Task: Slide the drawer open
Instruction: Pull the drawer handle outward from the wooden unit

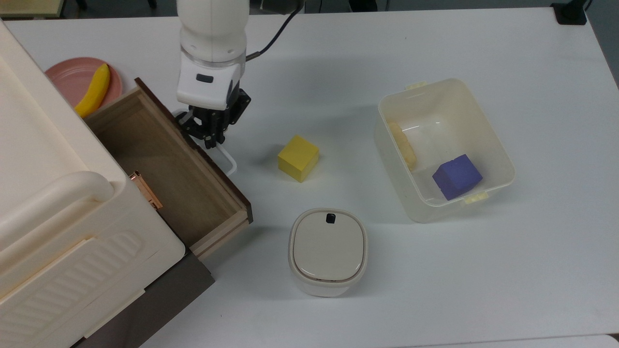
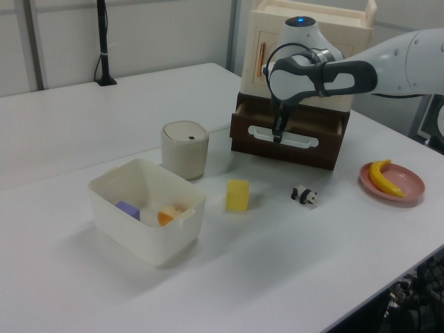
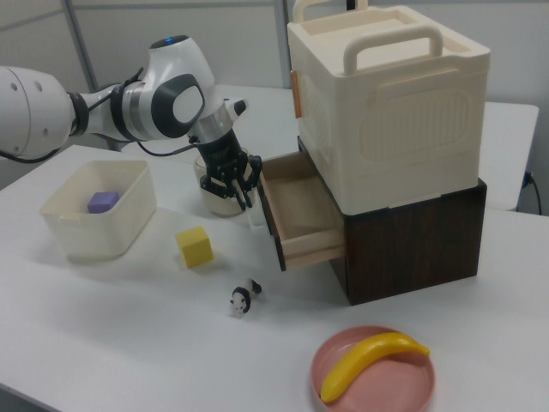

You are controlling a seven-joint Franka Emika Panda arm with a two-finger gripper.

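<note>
Drawer [image 1: 169,169]: shallow wooden drawer, light plywood inside, dark brown front panel, standing well out of the dark brown base under the cream ribbed cabinet [image 1: 53,193] at the top view's left; its interior is bare. White loop handle [image 1: 226,159] on the front panel, with the claw [image 1: 209,140] closed on it near its middle in the top view; in the left view the claw [image 2: 277,135] hangs down onto the handle from the white arm [image 2: 388,62]. Yellow cube [image 1: 298,157] on the white table [image 1: 338,58], near the drawer front on the top view's right. Cream lidded container [image 1: 328,251] below the cube in the top view, just beside the drawer's front corner. Translucent bin [image 1: 493,145] well apart on the top view's right, holding a purple cube [image 1: 457,176] and an orange piece [image 1: 403,144]. Pink plate [image 1: 72,79] with a banana [image 1: 93,90] behind the drawer. Small black-and-white figure [image 3: 243,299] on the table in front of the drawer in the right view.
</note>
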